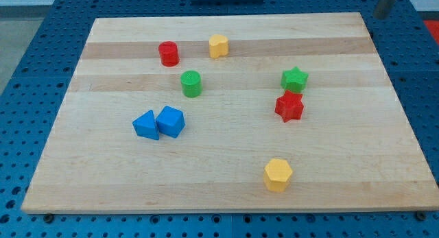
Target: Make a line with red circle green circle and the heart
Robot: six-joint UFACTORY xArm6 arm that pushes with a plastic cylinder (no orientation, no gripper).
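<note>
**Blocks scattered, tip at the view's top right**

Landmark: green circle [191, 83]. Red circle [169, 53] near it, up-left; yellow heart [218, 46] up-right (none touching). My tip [378, 16] is far right of it, off the wooden board [226, 176], clear of every block, pushing nothing.

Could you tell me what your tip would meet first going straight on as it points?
The blue table top, just below: my tip sits off the board at its top-right corner; the green star lies left of that line.
</note>
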